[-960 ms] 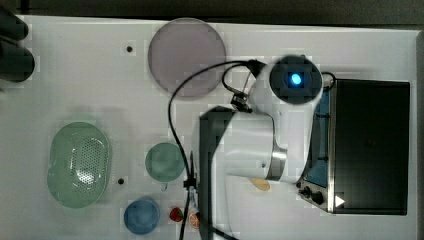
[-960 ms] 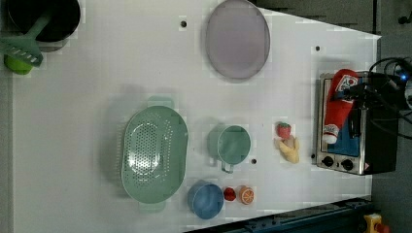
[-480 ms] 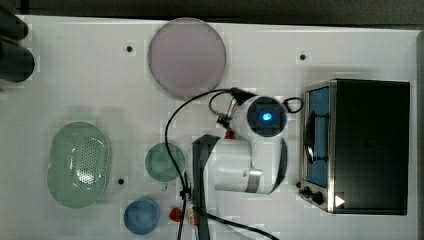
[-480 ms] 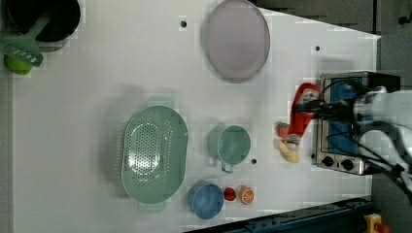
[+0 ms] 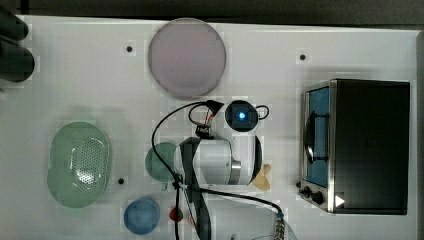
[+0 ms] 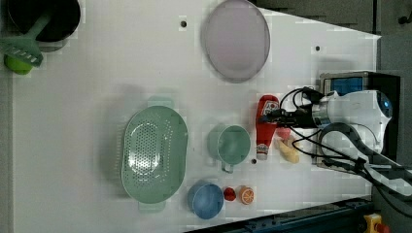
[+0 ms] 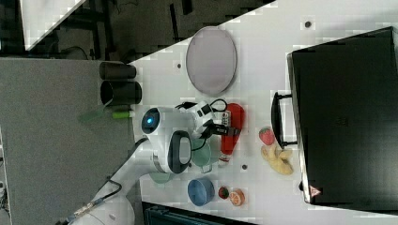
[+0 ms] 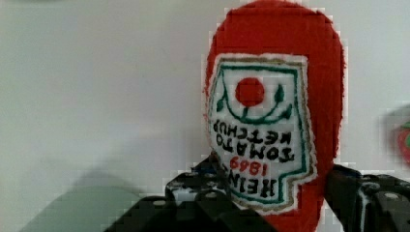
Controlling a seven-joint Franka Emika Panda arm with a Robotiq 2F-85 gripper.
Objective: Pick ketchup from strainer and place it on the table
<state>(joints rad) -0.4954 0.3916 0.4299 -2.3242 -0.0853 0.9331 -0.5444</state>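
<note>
The claw [image 6: 282, 116] grips the red ketchup squeeze bottle [image 6: 266, 127] beside the round green cup [image 6: 230, 144], likely for lowering onto the white surface [image 6: 97, 73].

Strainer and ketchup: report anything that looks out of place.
The strainer is empty, and the ketchup came from the toaster oven. The bottle is off to the left view's right, beyond the green cup, held in the tool near the toaster oven.

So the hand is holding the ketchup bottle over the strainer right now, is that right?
Not quite. The hand is holding the ketchup bottle, but not over the strainer. The left view shows the bottle past the green cup, on the far side from the strainer.
</note>
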